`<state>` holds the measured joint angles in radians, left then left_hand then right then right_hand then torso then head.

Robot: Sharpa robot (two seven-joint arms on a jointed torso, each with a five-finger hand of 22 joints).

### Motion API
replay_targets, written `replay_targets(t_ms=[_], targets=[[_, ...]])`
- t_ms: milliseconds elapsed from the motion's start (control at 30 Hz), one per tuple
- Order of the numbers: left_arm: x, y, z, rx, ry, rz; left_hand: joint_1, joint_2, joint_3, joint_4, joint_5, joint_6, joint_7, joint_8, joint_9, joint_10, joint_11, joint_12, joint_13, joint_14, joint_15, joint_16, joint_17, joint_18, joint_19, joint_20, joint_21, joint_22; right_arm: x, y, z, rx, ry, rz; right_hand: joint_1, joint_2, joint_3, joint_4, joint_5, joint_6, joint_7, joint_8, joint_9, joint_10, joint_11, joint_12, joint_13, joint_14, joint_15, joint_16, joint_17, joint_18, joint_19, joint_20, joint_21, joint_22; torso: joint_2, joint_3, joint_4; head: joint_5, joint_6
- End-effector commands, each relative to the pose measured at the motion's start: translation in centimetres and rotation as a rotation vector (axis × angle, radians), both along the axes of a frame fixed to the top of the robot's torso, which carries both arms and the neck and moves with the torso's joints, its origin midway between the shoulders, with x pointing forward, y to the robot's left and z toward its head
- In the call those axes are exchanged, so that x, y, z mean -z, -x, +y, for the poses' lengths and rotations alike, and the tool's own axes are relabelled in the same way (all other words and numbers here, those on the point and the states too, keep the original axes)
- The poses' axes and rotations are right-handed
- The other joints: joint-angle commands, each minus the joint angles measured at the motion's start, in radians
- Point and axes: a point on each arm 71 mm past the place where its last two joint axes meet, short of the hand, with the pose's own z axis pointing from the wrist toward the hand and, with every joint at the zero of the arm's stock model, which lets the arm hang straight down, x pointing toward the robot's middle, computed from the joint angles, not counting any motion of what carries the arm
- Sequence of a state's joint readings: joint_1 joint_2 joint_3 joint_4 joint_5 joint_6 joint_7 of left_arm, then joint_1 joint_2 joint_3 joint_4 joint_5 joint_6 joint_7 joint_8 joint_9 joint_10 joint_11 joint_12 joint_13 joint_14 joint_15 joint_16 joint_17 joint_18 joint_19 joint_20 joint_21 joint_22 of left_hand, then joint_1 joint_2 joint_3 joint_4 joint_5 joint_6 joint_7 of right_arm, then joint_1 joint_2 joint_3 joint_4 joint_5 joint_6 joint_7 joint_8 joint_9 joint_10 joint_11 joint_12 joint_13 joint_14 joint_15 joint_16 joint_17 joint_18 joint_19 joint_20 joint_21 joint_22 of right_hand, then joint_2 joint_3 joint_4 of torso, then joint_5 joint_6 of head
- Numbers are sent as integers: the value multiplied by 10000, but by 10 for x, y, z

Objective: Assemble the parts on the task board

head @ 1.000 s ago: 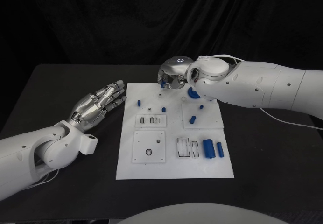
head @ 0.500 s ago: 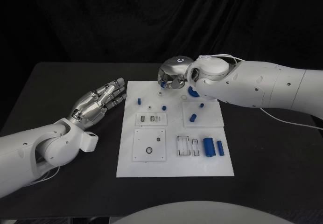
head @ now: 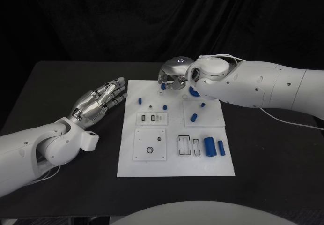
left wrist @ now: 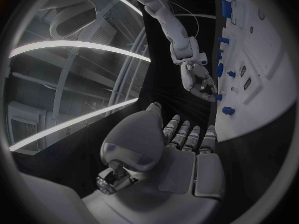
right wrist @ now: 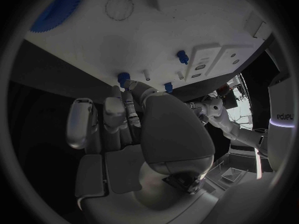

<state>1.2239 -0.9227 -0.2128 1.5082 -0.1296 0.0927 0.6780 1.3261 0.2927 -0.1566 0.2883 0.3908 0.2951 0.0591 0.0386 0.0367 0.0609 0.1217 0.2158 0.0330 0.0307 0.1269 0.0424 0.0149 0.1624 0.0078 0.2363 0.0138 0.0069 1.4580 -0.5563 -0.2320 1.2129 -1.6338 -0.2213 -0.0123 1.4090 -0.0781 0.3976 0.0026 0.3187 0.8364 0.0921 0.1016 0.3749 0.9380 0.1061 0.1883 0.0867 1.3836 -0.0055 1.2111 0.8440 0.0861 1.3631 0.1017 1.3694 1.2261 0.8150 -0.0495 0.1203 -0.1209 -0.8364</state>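
Little has moved: right robot hand (head: 173, 79) still hovers over the board's (head: 175, 166) far edge, letting go of a blue part (head: 163, 86). Left robot hand (head: 100, 101) waits open over the desk (head: 61, 89).

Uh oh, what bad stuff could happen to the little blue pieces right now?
The right hand is letting go of a small blue piece standing at the far edge of the white board. The pinch looks slight, so the piece might slip and roll off onto the black table. A thin peg stands just beside it, and the fingers might knock it. The left hand lies open beside the board, too far away to catch anything.
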Motion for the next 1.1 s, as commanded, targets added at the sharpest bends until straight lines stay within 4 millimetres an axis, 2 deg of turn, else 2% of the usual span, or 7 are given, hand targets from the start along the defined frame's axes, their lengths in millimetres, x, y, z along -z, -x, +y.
replay_targets(t_ms=[33,300,733,833,900,1033,1100], targets=[[-11,1,1,5,1010,-1067,103,-1,52,-16,67,-3,59,26,12,-50,-10,-45,-16,-40,57,-58,-16,157,23,45,-38,-2,2,-1,-2,166,142,120,-48,-115,45,2,-240,-670,-266,-384,-232,-626,52,-328,-70,-174,6,-111,-147,11,-155,7,-129,-123,3,8,-6,-1,5],[-11,2,2,-10,1006,-1060,114,1,63,-14,79,8,75,28,14,-57,-8,-56,-18,-44,60,-63,-18,156,21,46,-40,-3,-4,0,-9,86,-541,-378,146,-16,-469,-87,-593,-3376,-837,-475,-1452,-2145,131,-622,-35,-917,120,-595,-899,187,-844,124,-771,-815,-4,13,-20,-6,53],[-11,3,9,-166,939,-1063,127,-4,73,-11,80,44,87,35,19,-56,-6,-35,-15,-43,56,-59,-16,155,26,45,-36,0,-53,24,-63,333,-1641,-1458,294,152,-487,90,-478,-1221,82,-11,-1268,-521,-35,1190,641,-807,10,-468,-705,149,-681,40,-703,-522,12,21,-47,-3,368],[-11,3,9,-164,937,-1058,127,-4,73,-11,80,44,87,35,19,-56,-6,-35,-15,-43,56,-59,-16,155,26,45,-36,0,-56,31,-81,610,-1632,-1413,250,100,-636,205,-711,-662,247,133,-1289,1200,-572,2841,1504,-1390,-129,-1366,-1982,325,-1208,-51,-1307,-1200,14,27,-47,-44,415],[-11,3,9,-163,936,-1057,127,-4,73,-11,80,44,87,35,19,-56,-6,-35,-15,-43,56,-59,-16,155,26,45,-36,0,-55,35,-94,851,-1560,-1305,144,-100,-837,530,-965,-406,32,-96,-1516,74,-664,6177,4213,-1625,-376,-2593,-3187,389,-1620,-248,-2266,-1998,11,25,-37,-126,445],[-11,3,9,-161,932,-1051,127,-4,73,-11,80,44,87,35,19,-56,-6,-35,-15,-43,56,-59,-16,155,26,45,-36,0,-49,41,-117,1472,-1311,-930,-550,52,-1280,1320,-1308,-146,60,-229,-1640,4638,-963,12789,12706,686,-394,1751,3801,-68,-42,-350,-503,307,2,14,-40,-218,456],[-11,3,9,-164,930,-1049,127,-4,73,-11,80,44,87,35,19,-56,-6,-35,-15,-43,56,-59,-16,155,26,45,-36,0,-44,43,-126,1796,-1191,-719,-741,54,-1461,1497,-1388,-117,80,-262,-1661,5537,-936,13419,13911,1178,-392,2680,5442,-143,135,-355,-188,693,-1,7,-46,-225,474]])
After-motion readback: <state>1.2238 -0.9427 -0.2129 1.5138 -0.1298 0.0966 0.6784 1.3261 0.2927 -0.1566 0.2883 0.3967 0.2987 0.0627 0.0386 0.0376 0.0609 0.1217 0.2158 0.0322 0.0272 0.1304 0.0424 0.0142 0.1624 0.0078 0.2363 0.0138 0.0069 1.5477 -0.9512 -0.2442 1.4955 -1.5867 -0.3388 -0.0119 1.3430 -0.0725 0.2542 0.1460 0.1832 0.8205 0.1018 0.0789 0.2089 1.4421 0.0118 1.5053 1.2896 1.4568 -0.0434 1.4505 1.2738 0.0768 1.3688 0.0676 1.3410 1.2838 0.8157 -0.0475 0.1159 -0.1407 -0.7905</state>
